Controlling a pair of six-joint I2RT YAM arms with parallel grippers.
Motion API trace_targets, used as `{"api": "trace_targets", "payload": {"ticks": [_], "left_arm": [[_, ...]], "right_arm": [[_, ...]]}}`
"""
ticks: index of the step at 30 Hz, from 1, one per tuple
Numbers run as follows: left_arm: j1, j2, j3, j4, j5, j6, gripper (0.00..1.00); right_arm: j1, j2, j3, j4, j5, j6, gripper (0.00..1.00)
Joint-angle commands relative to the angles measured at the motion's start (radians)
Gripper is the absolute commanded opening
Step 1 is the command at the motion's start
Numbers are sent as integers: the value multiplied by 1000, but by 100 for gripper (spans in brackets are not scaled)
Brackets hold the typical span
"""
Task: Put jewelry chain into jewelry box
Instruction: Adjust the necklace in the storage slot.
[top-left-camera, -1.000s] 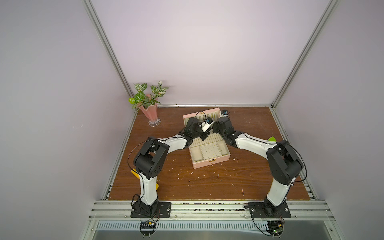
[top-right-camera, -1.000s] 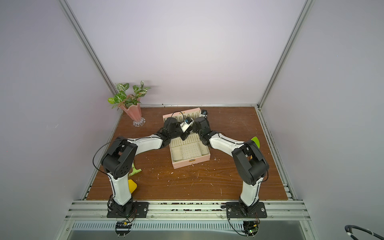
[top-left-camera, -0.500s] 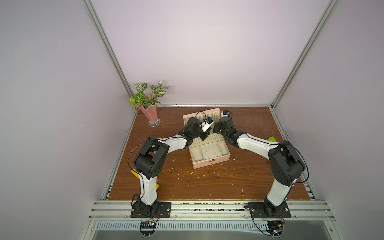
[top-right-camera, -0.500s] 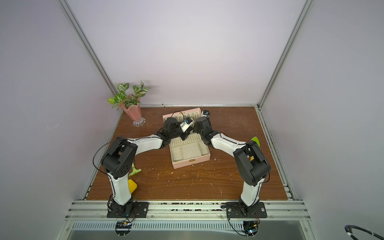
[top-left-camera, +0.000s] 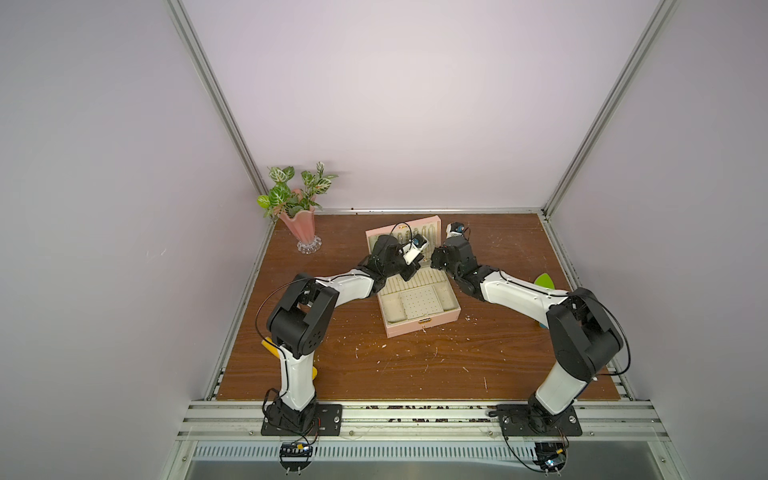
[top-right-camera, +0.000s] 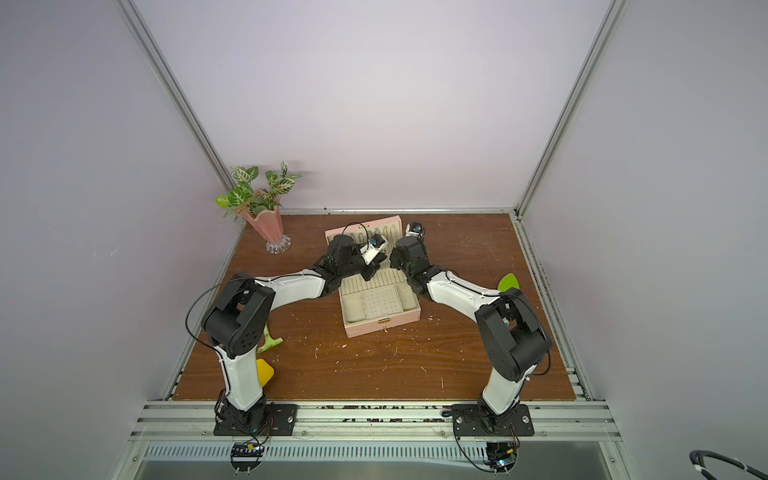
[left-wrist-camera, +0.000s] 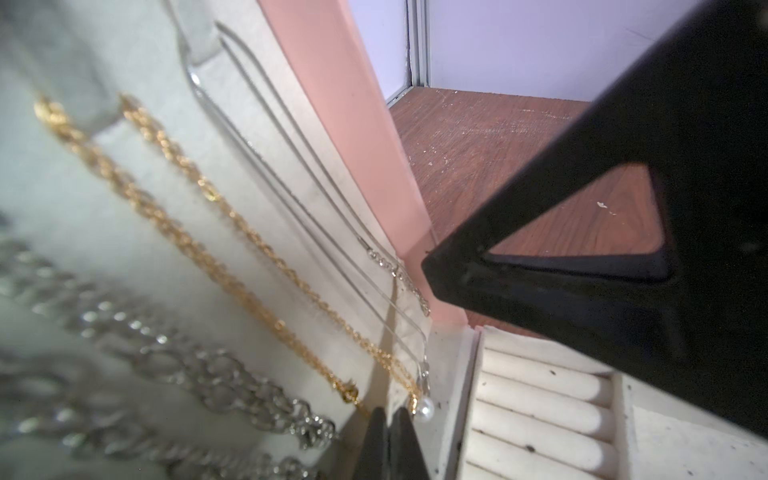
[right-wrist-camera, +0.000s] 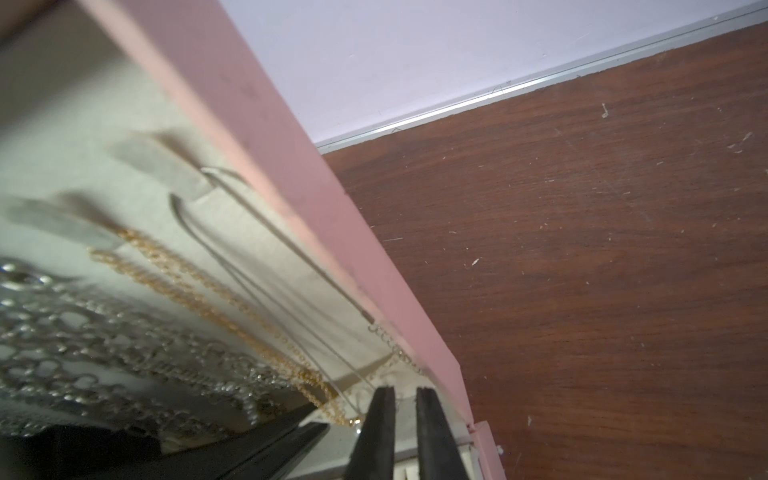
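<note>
We are pressing the tips of our left gripper (left-wrist-camera: 388, 432) together with no gap showing; whether a strand is caught between them we cannot tell. They are sitting just beside a small pearl (left-wrist-camera: 424, 409) at the foot of the lid lining. Our right gripper (right-wrist-camera: 405, 428) is standing with its tips a narrow slit apart and nothing clearly between them, close to that same lower corner of the lid.

The jewelry chain (left-wrist-camera: 316, 220) is hanging inside the jewelry box (top-left-camera: 419, 328). It is looping over a cream tab (left-wrist-camera: 197, 41) on the upright lid, and its thin strands are running down the lining toward the pearl, nearest the pink lid edge. Gold chains (left-wrist-camera: 199, 249) and a chunky silver chain (left-wrist-camera: 232, 374) are hanging beside it.

We are judging the chain nearly weightless, limp and slick. It is likely to slip from a loose pinch, snag on its neighbours, and kink or snap if tugged against the tab. The best hold looks like the low end, at the pearl or the small-link tail (left-wrist-camera: 397, 274), pinched with the very tips.

In both top views the box is lying mid-table (top-left-camera: 415, 365) with its lid raised at the 12 o'clock edge and its dotted panel (top-left-camera: 419, 300) toward 6 o'clock. Our arms are reaching in from 8 and 4 o'clock, and a pink vase (top-left-camera: 300, 226) is standing at 10 o'clock.
</note>
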Motion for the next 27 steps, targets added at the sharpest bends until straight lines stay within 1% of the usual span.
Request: {"api": "trace_targets", "payload": {"ticks": [1,8,12,19,23,24,27], "left_arm": [[5,11,15,54,21,-12,1],[6,11,15,54,20,-11,1],[5,13,15,56,22,-12,1],[5,16,18,52,27,-11,1],[5,17,19,49,24,-8,1],[5,18,19,49,24,-8,1],[5,18,20,49,23,-8,1]], "right_arm": [[0,17,30,20,5,-5,17],[0,51,64,1,41,-14,21],[-1,68,73,5,74,-16,26],[-7,102,69,52,71,-23,27],[-17,115,72,57,69,-25,26],[-20,116,69,61,71,-25,24],[-30,114,63,69,71,-29,14]]}}
